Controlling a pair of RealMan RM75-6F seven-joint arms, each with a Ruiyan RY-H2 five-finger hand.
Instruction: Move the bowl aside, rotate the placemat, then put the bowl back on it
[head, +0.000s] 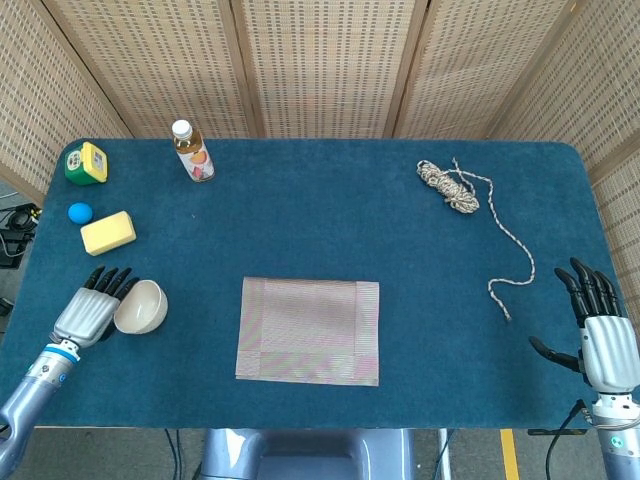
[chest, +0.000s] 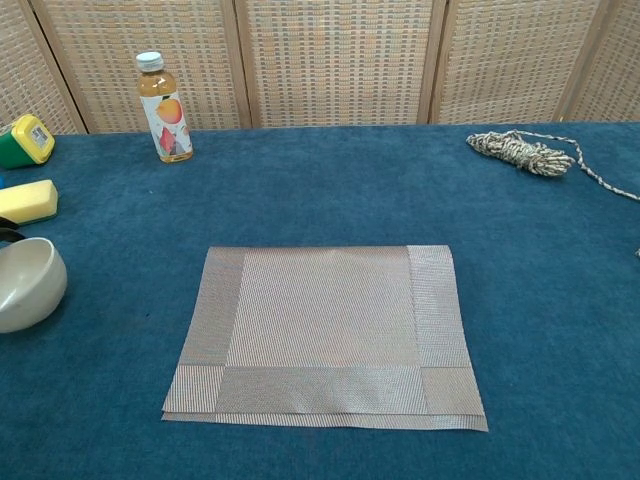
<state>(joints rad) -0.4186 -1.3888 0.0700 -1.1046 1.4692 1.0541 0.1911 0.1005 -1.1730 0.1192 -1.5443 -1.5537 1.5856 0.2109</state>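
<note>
The cream bowl (head: 141, 306) (chest: 30, 283) sits tilted towards my left hand on the blue cloth, left of the placemat. My left hand (head: 88, 310) lies just left of the bowl with its fingers stretched out, close against the rim and holding nothing. The woven grey placemat (head: 309, 330) (chest: 325, 335) lies flat near the front edge at the middle, long side left to right, with nothing on it. My right hand (head: 600, 325) is raised at the front right corner, fingers spread and empty. Neither hand shows clearly in the chest view.
A yellow sponge (head: 107, 232), a blue ball (head: 79, 212) and a green-yellow box (head: 86, 163) sit behind the bowl at the left. A juice bottle (head: 191, 151) stands at the back left. A rope bundle (head: 449, 187) trails toward the right.
</note>
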